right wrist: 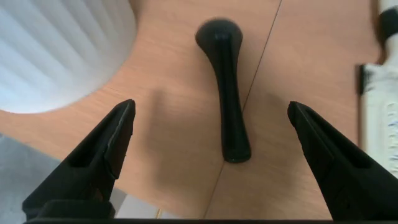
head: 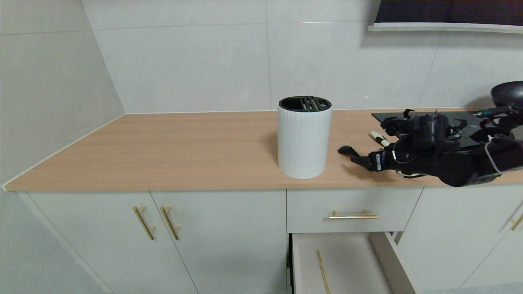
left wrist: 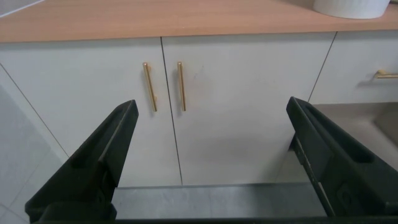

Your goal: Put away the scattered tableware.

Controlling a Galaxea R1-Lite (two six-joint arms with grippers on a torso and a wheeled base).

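Note:
A black utensil [head: 346, 150] with a rounded end lies on the wooden counter [head: 163, 147], just right of a white ribbed holder [head: 304, 141] that has a black slotted top. My right gripper [head: 358, 160] hovers low over the utensil's near end, open. In the right wrist view the utensil [right wrist: 227, 93] lies between the two spread fingers, with the holder [right wrist: 56, 50] beside it. A white and black utensil [head: 380, 139] lies farther right on the counter. My left gripper [left wrist: 211, 109] is open and holds nothing, below counter height, facing the cabinet doors.
A black stovetop [head: 433, 118] with a dark pan [head: 508, 92] sits at the back right. Below the counter a drawer [head: 339, 261] stands pulled out. White cabinet doors with gold handles [left wrist: 165, 84] are to the left. A tiled wall backs the counter.

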